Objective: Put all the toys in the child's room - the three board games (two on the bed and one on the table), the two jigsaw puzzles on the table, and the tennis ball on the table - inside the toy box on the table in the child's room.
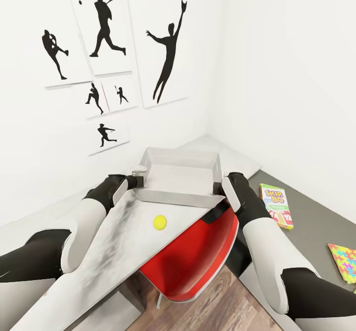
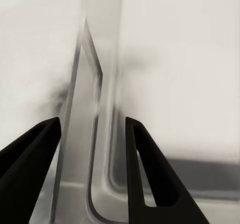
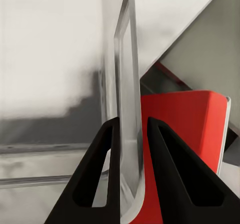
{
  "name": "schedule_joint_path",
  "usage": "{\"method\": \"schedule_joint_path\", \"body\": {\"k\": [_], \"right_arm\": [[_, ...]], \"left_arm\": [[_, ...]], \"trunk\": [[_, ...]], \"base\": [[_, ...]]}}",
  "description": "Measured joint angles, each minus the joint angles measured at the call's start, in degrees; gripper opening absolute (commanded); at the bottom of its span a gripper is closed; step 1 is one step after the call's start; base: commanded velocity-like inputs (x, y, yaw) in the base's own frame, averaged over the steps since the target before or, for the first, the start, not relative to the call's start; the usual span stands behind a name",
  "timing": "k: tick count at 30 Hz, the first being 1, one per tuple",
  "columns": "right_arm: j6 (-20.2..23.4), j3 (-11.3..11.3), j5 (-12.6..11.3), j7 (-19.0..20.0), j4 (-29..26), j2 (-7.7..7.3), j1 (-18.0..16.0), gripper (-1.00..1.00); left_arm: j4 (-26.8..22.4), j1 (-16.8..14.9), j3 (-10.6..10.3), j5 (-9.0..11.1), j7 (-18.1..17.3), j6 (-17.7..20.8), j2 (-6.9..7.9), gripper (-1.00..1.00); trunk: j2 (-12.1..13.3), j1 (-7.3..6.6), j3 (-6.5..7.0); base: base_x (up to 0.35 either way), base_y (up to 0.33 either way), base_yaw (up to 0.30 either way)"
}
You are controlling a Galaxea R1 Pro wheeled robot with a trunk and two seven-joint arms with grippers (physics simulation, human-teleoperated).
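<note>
From the head camera, both arms reach forward to the shallow light grey toy box [image 1: 180, 173] at the inner corner of the long light grey table [image 1: 113, 252]. The left gripper [image 1: 134, 179] sits at the box's left rim, the right gripper [image 1: 221, 186] at its right rim. The box looks empty. A small yellow-green tennis ball [image 1: 159, 222] lies on the tabletop just in front of it. On the dark grey section to the right rest a green-edged board game box [image 1: 276, 205] and, near the frame's edge, a yellow jigsaw puzzle slab [image 1: 344, 261]. A red chair [image 1: 195, 259] is tucked under the table between the arms.

In the left wrist view, the left gripper's [image 2: 92, 134] jaws straddle the rim with gaps on both sides — not yet pinching.

In the right wrist view, the right gripper's [image 3: 132, 129] narrow jaws straddle the thin rim, not yet closed on it.

The step appears to be a two-handed move of the box: both pairs of jaws should close first, then both arms should move level and together. The ball and chair back crowd the near path.
</note>
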Motion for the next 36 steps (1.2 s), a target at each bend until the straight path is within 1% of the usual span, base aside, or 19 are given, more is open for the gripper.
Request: {"method": "schedule_joint_path", "body": {"k": [6,14,23,24,25,26,27,28,36], "right_arm": [[0.1,0.0,-0.1,0.0,0.0,-0.02,0.1,-1.0],[0.2,0.0,-0.2,0.0,0.0,-0.11,0.1,-1.0],[0.1,0.0,0.0,0.0,0.0,-0.01,0.1,-1.0],[0.1,0.0,0.0,0.0,0.0,0.0,0.1,1.0],[-0.2,0.0,-1.4,0.2,0.0,0.03,0.1,1.0],[-0.3,0.0,-1.6,0.2,0.0,0.03,0.1,1.0],[-0.4,0.0,-1.9,0.3,0.0,0.04,0.1,1.0],[-0.4,0.0,-1.9,0.3,0.0,0.06,0.1,1.0],[-0.4,0.0,-2.0,0.3,0.0,0.07,0.1,1.0]], "left_arm": [[0.0,0.0,0.0,0.0,0.0,0.0,0.0,-1.0],[0.0,0.0,0.0,0.0,0.0,0.0,0.0,-1.0],[0.0,0.0,0.0,0.0,0.0,0.0,0.0,-1.0],[0.0,0.0,0.0,0.0,0.0,0.0,0.0,-1.0],[0.0,0.0,0.0,0.1,0.0,0.0,-0.01,-1.0],[0.0,0.0,0.0,0.4,-0.1,0.0,-0.02,-1.0],[0.0,0.0,0.0,0.0,-0.1,0.0,-0.01,1.0],[0.0,0.0,0.0,0.5,-0.2,0.0,-0.03,1.0],[0.0,0.0,0.0,0.6,-0.2,0.0,-0.03,1.0]], "trunk": [[0.0,0.0,-0.05],[0.0,0.0,-0.59],[0.0,0.0,-0.63],[0.0,0.0,-0.63],[0.0,0.0,-0.63],[0.0,0.0,-0.63],[0.0,0.0,-0.63],[0.0,0.0,-0.63],[0.0,0.0,-0.63]], "base": [[0.0,0.0,0.0],[0.0,0.0,0.0],[0.0,0.0,0.0],[0.0,0.0,0.0],[0.0,0.0,0.0],[0.0,0.0,0.0],[0.0,0.0,0.0],[0.0,0.0,0.0],[0.0,0.0,0.0]]}}
